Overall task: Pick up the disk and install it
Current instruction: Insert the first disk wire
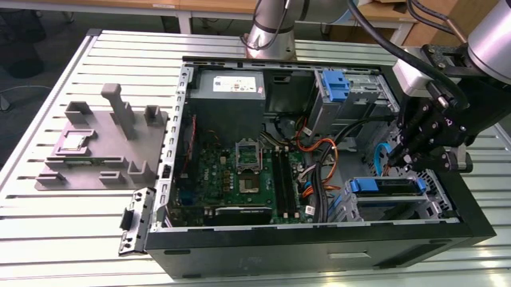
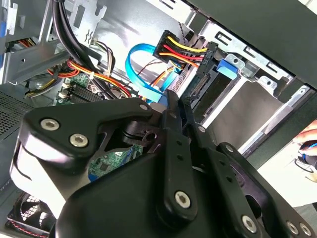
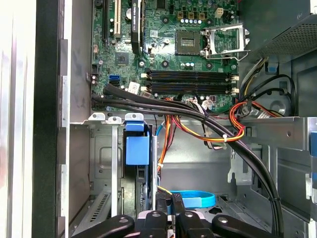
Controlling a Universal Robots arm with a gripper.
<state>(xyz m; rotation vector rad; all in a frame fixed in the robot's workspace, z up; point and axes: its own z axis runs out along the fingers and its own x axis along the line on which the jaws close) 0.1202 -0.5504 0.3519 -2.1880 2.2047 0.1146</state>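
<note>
The disk (image 1: pixel 386 186) sits in the drive cage at the front corner of the open computer case, on the exterior view's right, with its blue carrier frame facing up. In the first wrist view its blue carrier tab (image 3: pixel 137 148) stands in the metal bay. The tab (image 2: pixel 230 67) also appears in the second wrist view, beside a power plug with red, yellow and black wires (image 2: pixel 184 49). My gripper (image 1: pixel 397 162) hangs just above and behind that cage. Its black fingertips are drawn together in both wrist views (image 3: pixel 169 204) (image 2: pixel 176 106), with something thin between them, most likely the blue flat cable.
The motherboard (image 1: pixel 239 173) fills the case floor, and black and orange cables (image 3: pixel 213 124) cross beside the bay. A blue flat cable (image 3: pixel 198 200) loops under the gripper. A bare blue bracket (image 1: pixel 335 84) sits in the upper bay near the power supply (image 1: pixel 230 86). A grey fixture plate (image 1: pixel 96 149) lies outside the case.
</note>
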